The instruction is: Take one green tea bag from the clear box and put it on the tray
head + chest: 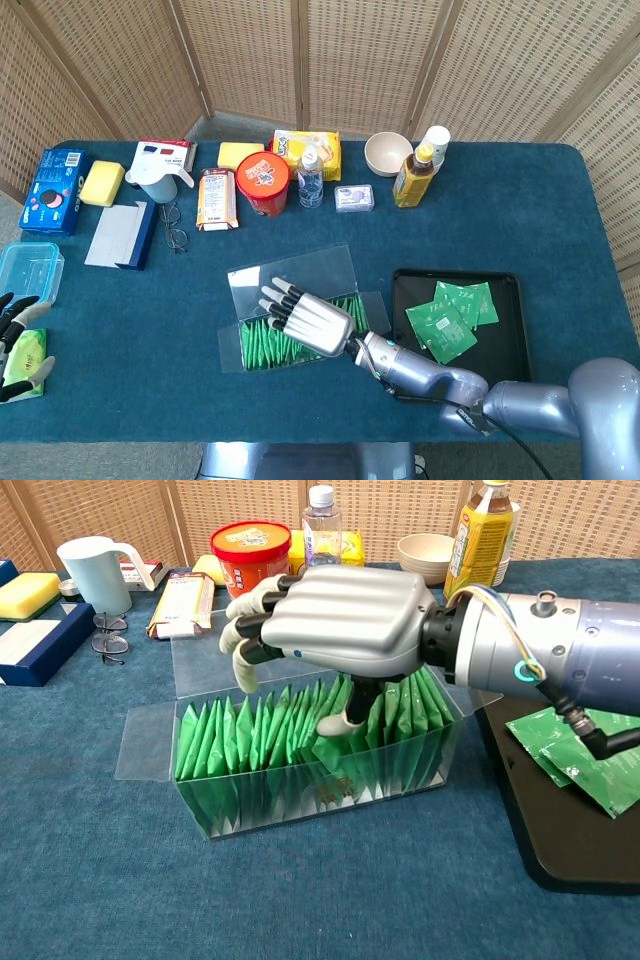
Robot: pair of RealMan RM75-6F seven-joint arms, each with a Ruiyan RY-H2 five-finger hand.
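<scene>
Along the far edge of the blue cloth-covered table (560, 200) stand a red-lidded round tub (263, 181), a clear water bottle (311, 176), a cream bowl (388, 153) and a yellow drink bottle (418, 170); a pale blue jug (94, 573) and wire-rimmed glasses (174, 226) sit toward the far left corner. None of these lies between the hand and the box.

The clear plastic box (250, 802) sits near the front edge, middle of the table, its lid flap folded open toward the far side. It is packed with a row of green tea bags (230, 742) standing on edge, the row's long axis running left to right, the bags leaning slightly with their top edges up. The silver right hand (345, 620) hovers palm-down over the right half of the row, its white-tipped fingers (243, 635) spread apart and curled above the bags, the thumb reaching down among the bag tops; whether it pinches one, I cannot tell.

The black rectangular tray (513, 340) lies just right of the box, near the front right corner, with about 3 flat green tea sachets (440, 322) overlapping in it.

The dark left hand (18, 325) hovers at the table's left edge, fingers apart, beside a light green packet (28, 358) and near an empty-looking clear blue tub (26, 270).
</scene>
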